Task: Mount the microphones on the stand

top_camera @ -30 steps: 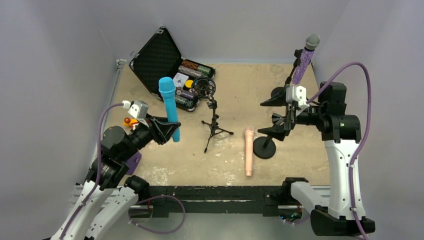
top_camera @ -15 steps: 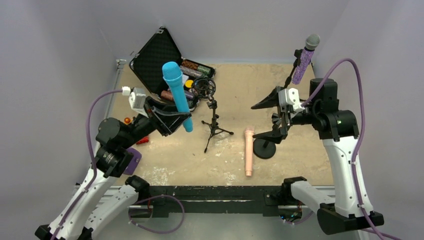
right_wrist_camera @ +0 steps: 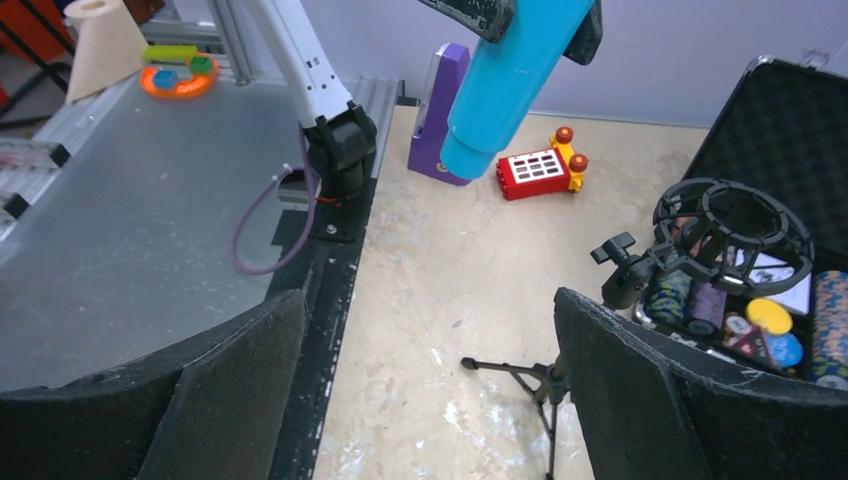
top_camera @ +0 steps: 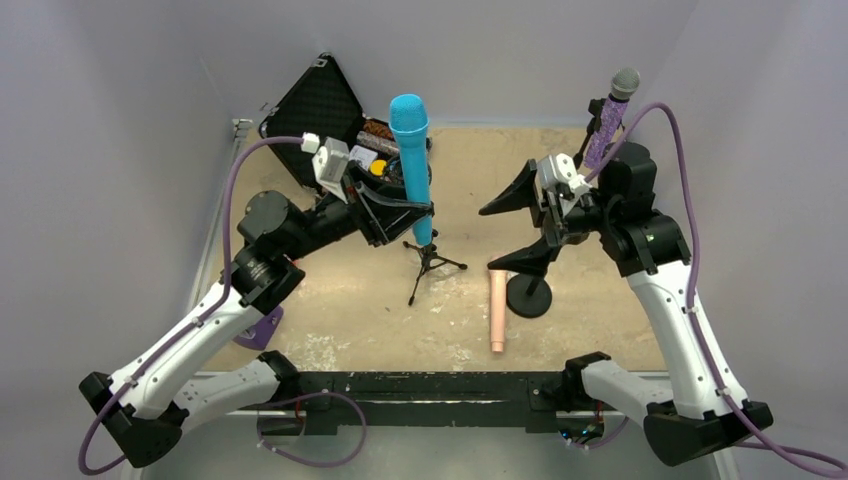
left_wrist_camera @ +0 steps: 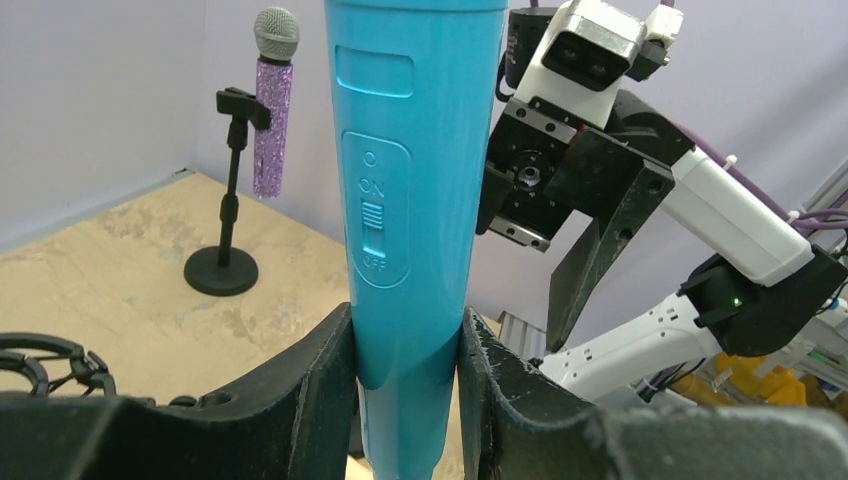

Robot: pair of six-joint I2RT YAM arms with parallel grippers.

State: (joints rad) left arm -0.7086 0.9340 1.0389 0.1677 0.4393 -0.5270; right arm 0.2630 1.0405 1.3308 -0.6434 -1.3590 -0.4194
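Observation:
The bright blue microphone [top_camera: 410, 160] [left_wrist_camera: 415, 200] [right_wrist_camera: 510, 85] stands upright, head up, with my left gripper [top_camera: 405, 207] [left_wrist_camera: 408, 400] shut on its lower body. Its tail hangs just above the black tripod stand [top_camera: 428, 258], whose ring mount [right_wrist_camera: 730, 232] is empty. The glittery purple microphone [top_camera: 608, 125] [left_wrist_camera: 272, 120] sits clipped in the round-base stand [top_camera: 528, 296] at the back right. The peach-pink microphone [top_camera: 497, 305] lies flat on the table beside the base of another, empty stand. My right gripper [top_camera: 513, 228] [right_wrist_camera: 430, 390] hangs wide open and empty, right of the tripod.
An open black case [top_camera: 315, 115] with small coloured items stands at the back left, just behind the tripod. A red toy brick [right_wrist_camera: 535, 168] and a purple block [top_camera: 262, 325] lie at the left. The two grippers face each other across the tripod.
My left arm has carried the blue microphone right and toward the back, from the left side to above the tripod stand. The right gripper has shifted left and stays open.

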